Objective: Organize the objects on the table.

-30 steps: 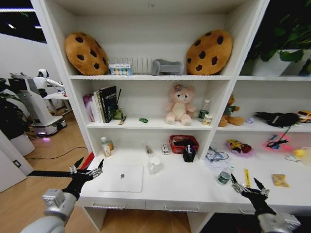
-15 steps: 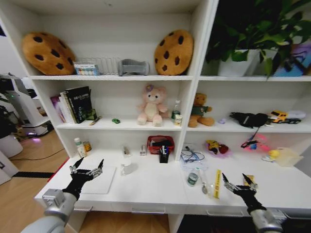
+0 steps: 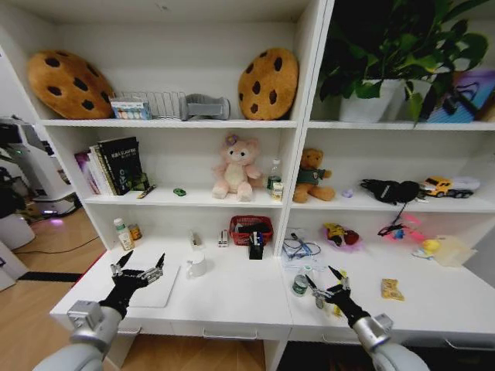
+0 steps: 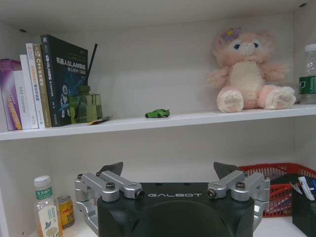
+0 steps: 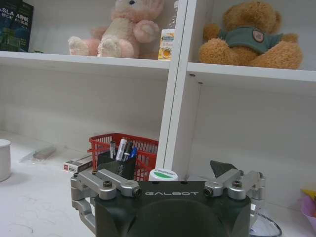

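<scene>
I take the red basket [image 3: 250, 229] at the back of the white table [image 3: 232, 297] as my landmark. My left gripper [image 3: 138, 272] hangs well to the basket's left with its fingers spread wide and nothing between them, over the closed silver laptop [image 3: 148, 287] lying flat near the table's left end. My right gripper [image 3: 329, 287] sits forward and to the right of the basket, fingers wide too, also holding nothing. A clear plastic bottle [image 3: 300, 285] with a green label stands just beside its left finger. The pens [image 5: 126, 149] stand upright in a black holder [image 3: 256, 248] touching the basket's front. The green toy car [image 4: 157, 113] rests on the shelf above the basket, to its left, between the books [image 4: 37, 84] and the pink plush [image 4: 248, 72].
</scene>
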`<state>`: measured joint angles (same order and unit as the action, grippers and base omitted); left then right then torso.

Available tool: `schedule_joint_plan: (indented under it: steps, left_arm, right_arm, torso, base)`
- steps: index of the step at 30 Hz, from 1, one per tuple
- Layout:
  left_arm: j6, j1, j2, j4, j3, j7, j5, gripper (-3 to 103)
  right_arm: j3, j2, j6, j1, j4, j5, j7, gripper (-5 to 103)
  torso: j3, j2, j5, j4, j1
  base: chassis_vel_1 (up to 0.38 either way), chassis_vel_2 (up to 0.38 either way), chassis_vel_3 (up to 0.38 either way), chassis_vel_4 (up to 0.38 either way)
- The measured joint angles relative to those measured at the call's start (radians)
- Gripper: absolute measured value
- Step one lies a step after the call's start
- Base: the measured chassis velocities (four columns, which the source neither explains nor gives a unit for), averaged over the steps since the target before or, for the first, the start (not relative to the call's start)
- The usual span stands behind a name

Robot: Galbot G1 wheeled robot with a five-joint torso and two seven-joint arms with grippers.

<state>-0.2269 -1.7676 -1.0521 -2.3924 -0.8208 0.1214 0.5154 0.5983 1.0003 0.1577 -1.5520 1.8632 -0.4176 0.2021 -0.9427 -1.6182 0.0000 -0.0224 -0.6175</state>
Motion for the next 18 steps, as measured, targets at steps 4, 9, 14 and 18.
schedule_joint_plan:
  steps: [4, 9, 14, 18]
  left_arm:
    - [0.0, 0.0, 0.0, 0.0, 0.0, 0.0, 0.0, 100]
    - [0.0, 0.0, 0.0, 0.0, 0.0, 0.0, 0.0, 100]
    - [0.0, 0.0, 0.0, 0.0, 0.0, 0.0, 0.0, 100]
    - [0.0, 0.0, 0.0, 0.0, 0.0, 0.0, 0.0, 100]
  right_arm:
    - [-0.037, -0.016, -0.017, 0.057, -0.035, -0.013, -0.013, 100]
    - [-0.079, -0.025, -0.042, 0.088, -0.073, -0.042, -0.013, 100]
    - [-0.109, -0.011, -0.04, 0.097, -0.108, -0.02, 0.002, 92]
    - [-0.112, -0.004, -0.037, 0.099, -0.112, -0.019, 0.009, 82]
  torso:
    - [0.0, 0.0, 0.0, -0.0001, 0.0]
    - [0.0, 0.0, 0.0, -0.0003, 0.0]
    - [0.0, 0.0, 0.0, -0.0003, 0.0]
    - [0.0, 0.0, 0.0, -0.0002, 0.0]
  base:
    - [0.0, 0.0, 0.0, 0.0]
    - [0.0, 0.0, 0.0, 0.0]
    - [0.0, 0.0, 0.0, 0.0]
    - [0.0, 0.0, 0.0, 0.0]
